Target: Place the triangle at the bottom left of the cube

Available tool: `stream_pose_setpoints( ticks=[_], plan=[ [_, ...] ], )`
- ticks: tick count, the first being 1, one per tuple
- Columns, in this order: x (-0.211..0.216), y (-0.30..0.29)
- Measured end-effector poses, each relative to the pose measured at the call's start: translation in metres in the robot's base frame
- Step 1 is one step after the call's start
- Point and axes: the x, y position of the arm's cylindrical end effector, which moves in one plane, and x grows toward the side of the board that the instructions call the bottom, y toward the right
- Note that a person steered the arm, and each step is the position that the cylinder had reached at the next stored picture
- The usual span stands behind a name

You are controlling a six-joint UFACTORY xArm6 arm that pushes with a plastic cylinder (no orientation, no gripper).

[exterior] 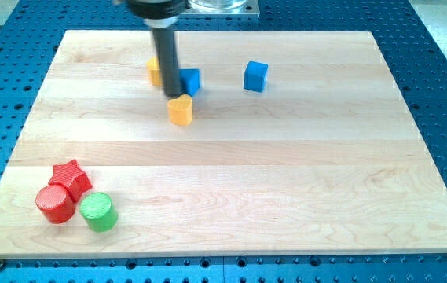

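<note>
The counter (pixel 231 157) is a pale wooden board lying on a blue perforated base (pixel 443 94). The arm carries no gripper, so there is nothing to report as released or clenched; it ends in a dark rod that comes down from the view's top.

My tip (pixel 173 95) sits on the counter in the upper-middle part of the view, inside a small cluster of three blocks. Landmark for all positions: my tip.

- Blue block (pixel 190 81): just to the view's right of my tip, touching the rod or nearly so. The rod covers its left part; the shape is probably the triangle, but I cannot confirm this from what shows.
- Yellow heart-shaped block (pixel 180 110): directly below my tip, just beside it, apparently in contact.
- Yellow block (pixel 155 71): up and to the view's left of my tip, partly hidden behind the rod; shape cannot be made out.
- Blue cube (pixel 256 76): to the view's right of my tip, slightly higher, clearly apart from the cluster. The partly hidden blue block lies to the cube's left at about the same level.
- Red star (pixel 71 178), red cylinder (pixel 55 203), green cylinder (pixel 97 211): well apart from my tip, far down and to the view's left, near the counter's lower left corner. These three are packed together, the star uppermost, the red cylinder below it, the green cylinder to the right of the red cylinder.
</note>
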Motion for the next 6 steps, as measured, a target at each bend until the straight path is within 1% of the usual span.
stream_pose_setpoints(
  ticks=[1,2,3,4,5,6],
  plan=[
    [-0.011,-0.009],
    [-0.025,0.006],
    [-0.025,0.043],
    [-0.014,0.063],
    [-0.013,0.106],
    [-0.01,0.097]
  ],
)
